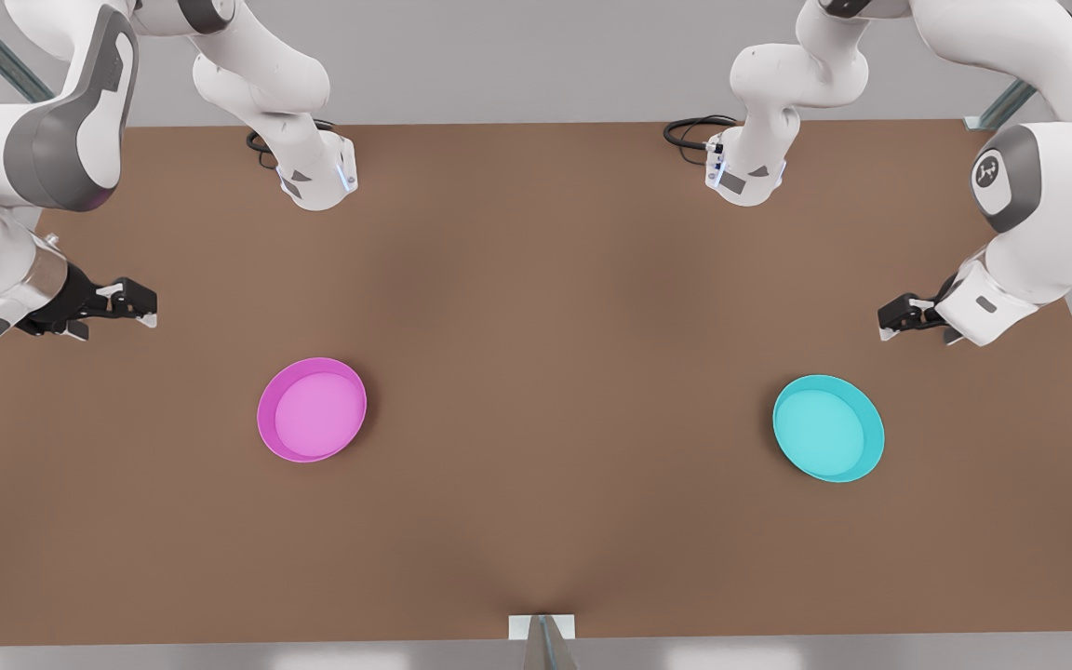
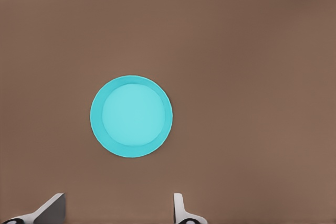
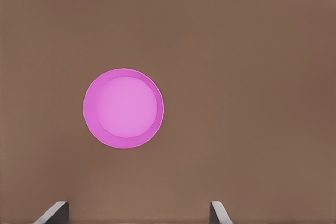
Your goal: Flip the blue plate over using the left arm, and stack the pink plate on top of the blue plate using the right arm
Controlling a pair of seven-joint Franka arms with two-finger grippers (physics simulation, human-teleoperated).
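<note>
The blue plate (image 1: pixel 827 428) sits rim-up on the brown table (image 1: pixel 536 307), lower right of the front view. The pink plate (image 1: pixel 312 409) sits rim-up too, lower left, well apart from it. The left gripper (image 1: pixel 891 321) hangs at the right edge of the front view, above the blue plate and clear of it; in the left wrist view its fingers (image 2: pixel 50 208) stand wide apart with nothing between them, the blue plate (image 2: pixel 131 116) ahead. The right gripper (image 1: pixel 140 305) hovers at the left edge, its fingers (image 3: pixel 55 211) spread wide and empty, the pink plate (image 3: pixel 123 108) ahead. A small white emblem marks the left arm (image 1: pixel 1048 195); no writing can be read.
</note>
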